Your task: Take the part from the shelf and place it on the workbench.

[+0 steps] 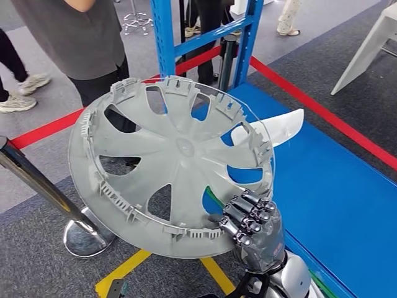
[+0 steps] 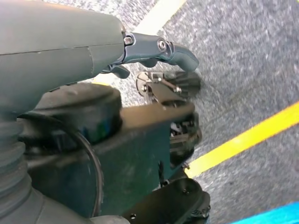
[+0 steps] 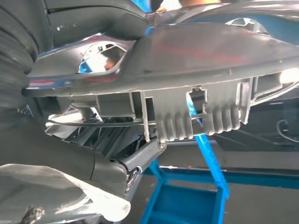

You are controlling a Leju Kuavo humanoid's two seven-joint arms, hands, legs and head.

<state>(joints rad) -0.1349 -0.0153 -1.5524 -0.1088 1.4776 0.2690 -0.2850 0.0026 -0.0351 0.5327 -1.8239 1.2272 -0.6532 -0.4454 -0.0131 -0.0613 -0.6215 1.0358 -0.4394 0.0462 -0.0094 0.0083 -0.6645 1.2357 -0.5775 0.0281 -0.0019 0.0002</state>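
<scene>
The right hand (image 1: 250,225) grips the near right rim of the large grey plastic wheel cover (image 1: 170,162), held tilted above the floor, near the blue metal shelf frame (image 1: 165,37). The left hand (image 2: 155,70) hangs with fingers loosely apart, holding nothing.

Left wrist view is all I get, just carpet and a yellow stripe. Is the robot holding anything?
Observer: Yes. In the head view the right hand holds a big grey wheel cover by its near rim.
Operator: Is it lying on a table yet?
Observer: No, it is up in the air and tilted, its clip side facing the head camera.
Operator: What's behind it?
Observer: A blue shelf frame, with a person in a grey shirt standing close beside it.
</scene>
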